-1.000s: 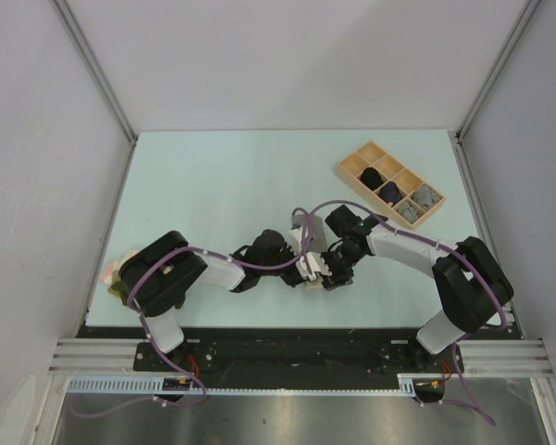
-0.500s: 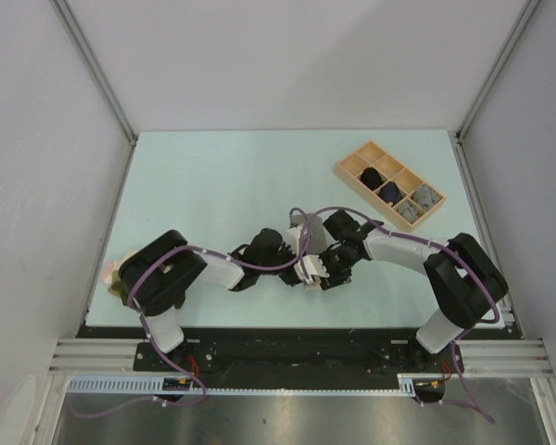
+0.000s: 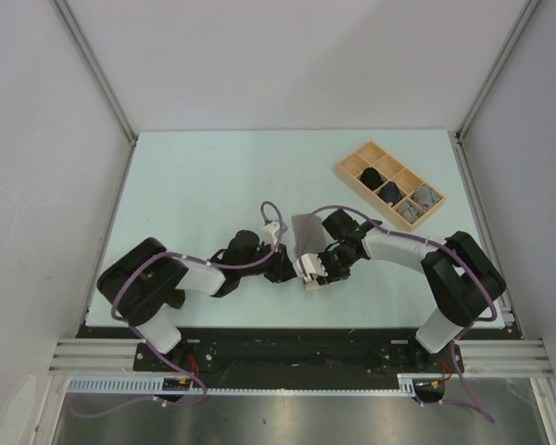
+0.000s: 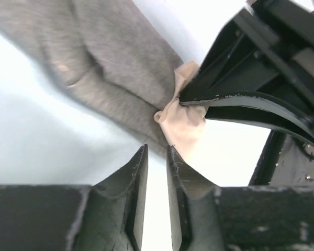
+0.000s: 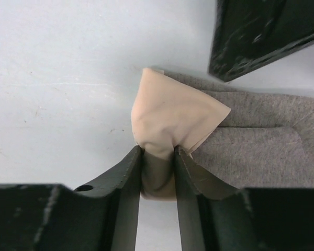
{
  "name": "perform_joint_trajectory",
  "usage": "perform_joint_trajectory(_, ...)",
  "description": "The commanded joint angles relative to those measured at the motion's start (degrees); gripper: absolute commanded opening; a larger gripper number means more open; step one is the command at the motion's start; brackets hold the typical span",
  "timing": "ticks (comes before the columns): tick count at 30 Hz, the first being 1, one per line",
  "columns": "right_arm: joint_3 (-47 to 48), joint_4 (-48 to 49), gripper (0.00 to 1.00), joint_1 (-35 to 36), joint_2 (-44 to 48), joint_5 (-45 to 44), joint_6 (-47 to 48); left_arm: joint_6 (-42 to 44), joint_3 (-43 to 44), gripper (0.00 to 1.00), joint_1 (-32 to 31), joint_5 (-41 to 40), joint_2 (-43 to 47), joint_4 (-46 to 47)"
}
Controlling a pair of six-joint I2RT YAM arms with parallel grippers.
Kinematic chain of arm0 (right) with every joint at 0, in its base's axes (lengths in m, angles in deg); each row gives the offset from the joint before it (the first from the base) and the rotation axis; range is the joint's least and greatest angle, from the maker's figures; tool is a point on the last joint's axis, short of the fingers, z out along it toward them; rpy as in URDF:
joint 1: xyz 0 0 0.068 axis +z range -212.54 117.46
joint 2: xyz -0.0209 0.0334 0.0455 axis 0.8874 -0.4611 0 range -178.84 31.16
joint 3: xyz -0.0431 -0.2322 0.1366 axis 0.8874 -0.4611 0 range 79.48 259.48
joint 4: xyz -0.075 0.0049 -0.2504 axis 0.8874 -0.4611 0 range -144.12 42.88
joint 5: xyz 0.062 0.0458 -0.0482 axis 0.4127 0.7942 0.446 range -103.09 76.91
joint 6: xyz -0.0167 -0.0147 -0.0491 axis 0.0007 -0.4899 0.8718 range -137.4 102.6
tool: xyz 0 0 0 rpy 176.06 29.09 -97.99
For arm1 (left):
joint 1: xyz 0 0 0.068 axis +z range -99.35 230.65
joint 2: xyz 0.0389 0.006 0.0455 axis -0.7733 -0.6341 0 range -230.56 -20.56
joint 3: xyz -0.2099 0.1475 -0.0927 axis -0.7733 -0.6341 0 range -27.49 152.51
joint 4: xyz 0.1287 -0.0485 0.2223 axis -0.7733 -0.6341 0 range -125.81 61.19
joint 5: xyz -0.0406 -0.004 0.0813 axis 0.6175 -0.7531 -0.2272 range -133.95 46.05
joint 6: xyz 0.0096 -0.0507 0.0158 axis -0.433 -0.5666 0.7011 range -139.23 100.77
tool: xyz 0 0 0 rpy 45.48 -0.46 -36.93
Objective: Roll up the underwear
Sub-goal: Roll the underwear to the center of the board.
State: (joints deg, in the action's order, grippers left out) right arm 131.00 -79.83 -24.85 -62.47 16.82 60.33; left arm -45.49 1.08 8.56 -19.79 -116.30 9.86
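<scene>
A grey underwear [image 3: 305, 230] lies flat on the pale table between the two arms, with a pale beige fold [image 5: 172, 112] at its near corner. My right gripper [image 3: 312, 274] is shut on that beige fold [image 4: 186, 123], which fills the gap between its jaws [image 5: 158, 154]. The grey cloth [image 5: 261, 151] spreads out behind them. My left gripper [image 3: 284, 269] sits just left of the garment. Its jaws [image 4: 157, 157] stand a narrow gap apart with only table between them, short of the grey cloth [image 4: 110, 68].
A light wooden tray [image 3: 352, 168] with compartments stands at the back right, holding rolled dark garments [image 3: 371, 176] and grey ones [image 3: 428, 196]. The table's near edge runs in front of both grippers. Grey walls enclose the table.
My left gripper has let go and drawn back to the left, away from the right gripper. The grey underwear now shows uncovered. The right gripper keeps its hold.
</scene>
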Motion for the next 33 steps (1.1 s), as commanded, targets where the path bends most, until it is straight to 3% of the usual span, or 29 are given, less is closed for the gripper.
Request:
perform_joint_trajectory(1, -1.87, 0.45, 0.31, 0.98, -4.46, -4.42, -0.47, -2.57, -4.13, 0.28, 1.92, -2.44, 7.84, 6.41)
perform_joint_trajectory(6, -0.55, -2.00, 0.26, 1.16, -4.90, -2.50, -0.48, 1.11, -10.81, 0.36, 2.27, -6.67, 16.19, 10.00)
perform_joint_trajectory(14, 7.17, -15.25, 0.21, -0.34, -9.02, 3.83, -1.27, 10.60, -26.90, 0.43, 1.05, -5.80, 30.60, 26.27)
perform_joint_trajectory(18, 13.05, -22.91, 0.19, -1.39, -13.07, 8.83, -1.45, 20.25, -27.79, 0.49, -2.99, -1.67, 35.00, 23.65)
perform_joint_trajectory(22, 17.01, -31.77, 0.18, -3.15, -17.46, 13.32, -0.31, 28.09, -24.64, 0.54, -8.61, -1.05, 36.42, 14.00)
perform_joint_trajectory(28, 23.69, -45.65, 0.17, -6.05, -24.23, 20.62, 5.22, 35.48, -20.25, 0.59, -13.89, -2.80, 31.86, 8.98)
perform_joint_trajectory(33, 25.20, -50.43, 0.17, -6.40, -27.57, 22.47, 8.66, 41.46, -15.31, 0.65, -16.80, -3.69, 26.93, 4.05)
